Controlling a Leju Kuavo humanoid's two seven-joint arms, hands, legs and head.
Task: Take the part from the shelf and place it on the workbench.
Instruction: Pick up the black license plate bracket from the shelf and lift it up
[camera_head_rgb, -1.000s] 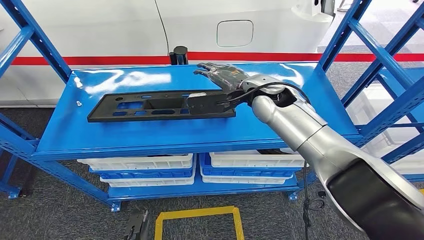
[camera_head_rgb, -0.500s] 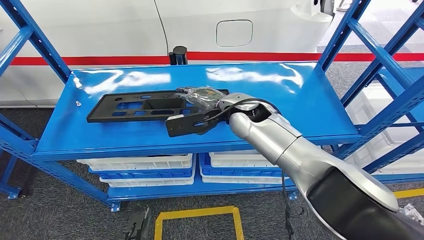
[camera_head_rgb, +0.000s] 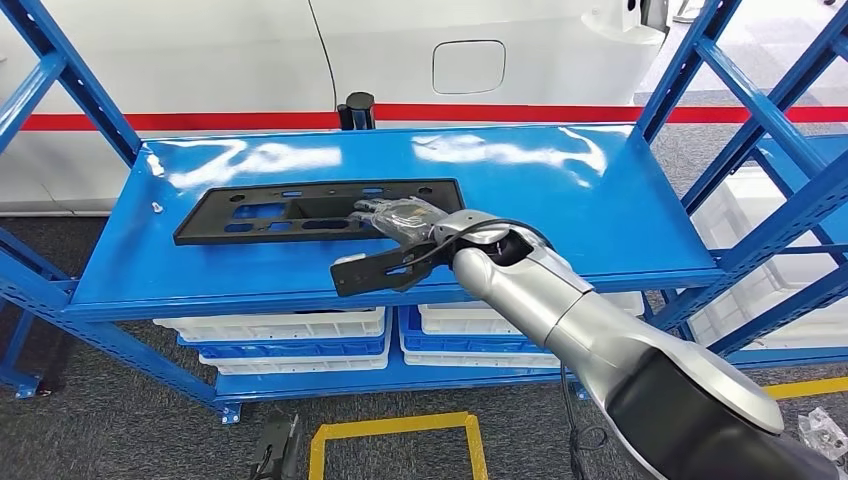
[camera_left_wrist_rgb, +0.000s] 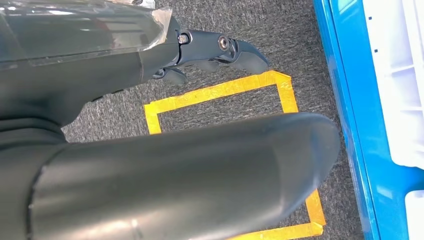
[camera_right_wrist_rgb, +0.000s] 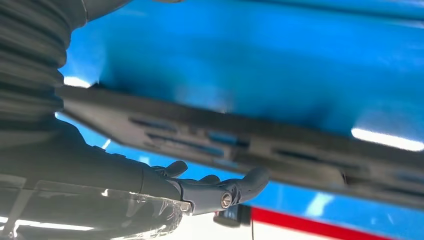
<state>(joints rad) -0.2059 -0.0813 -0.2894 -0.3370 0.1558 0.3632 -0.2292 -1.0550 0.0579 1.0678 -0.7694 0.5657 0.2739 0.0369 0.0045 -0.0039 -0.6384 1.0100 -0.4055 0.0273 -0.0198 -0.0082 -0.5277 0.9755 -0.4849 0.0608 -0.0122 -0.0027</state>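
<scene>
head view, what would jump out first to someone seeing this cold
The long black part lying flat on the glossy blue shelf draws the eye first. The silver right arm reaches in from the lower right, its right hand over the part's near right end; whether it grips yet is unclear. Behind runs a white car body with a red stripe.

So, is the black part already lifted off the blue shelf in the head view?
No, the black part lies flat on the top board of the blue shelf, with the right hand over its near edge.
</scene>
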